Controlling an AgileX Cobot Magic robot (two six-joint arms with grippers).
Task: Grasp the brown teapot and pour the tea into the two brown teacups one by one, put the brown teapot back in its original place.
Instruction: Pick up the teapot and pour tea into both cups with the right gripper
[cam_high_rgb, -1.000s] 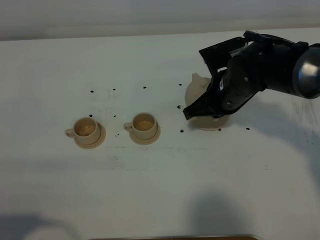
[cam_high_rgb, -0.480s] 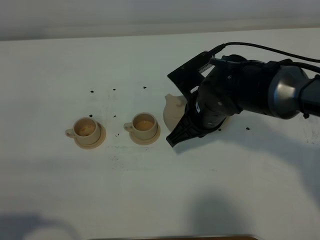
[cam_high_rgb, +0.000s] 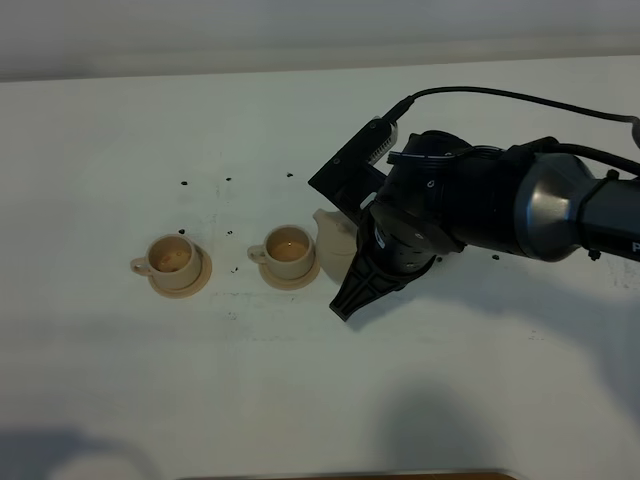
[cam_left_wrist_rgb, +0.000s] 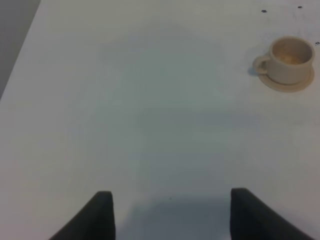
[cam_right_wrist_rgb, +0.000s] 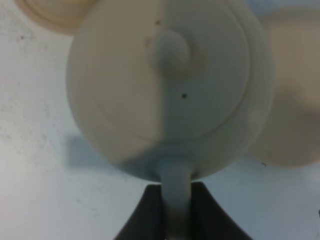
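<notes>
Exterior high: right pincer (cam_high_rgb: 347, 303) is holding the brown teapot (cam_high_rgb: 333, 233) just beside the nearer teacup (cam_high_rgb: 289, 252); far teacup (cam_high_rgb: 172, 260) is sitting apart on the table (cam_high_rgb: 120, 380).
Left wrist: left pincer (cam_left_wrist_rgb: 172, 217) is hanging wide open, gripping nothing.
Right wrist: jaws are clamping tight on the teapot's handle (cam_right_wrist_rgb: 175, 187).

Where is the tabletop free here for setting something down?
Bare table spans the whole near side, in front of the left teacup and right teacup, plus everything left of them. Crowded: the teapot, held by the right gripper, is close beside the right teacup.
</notes>
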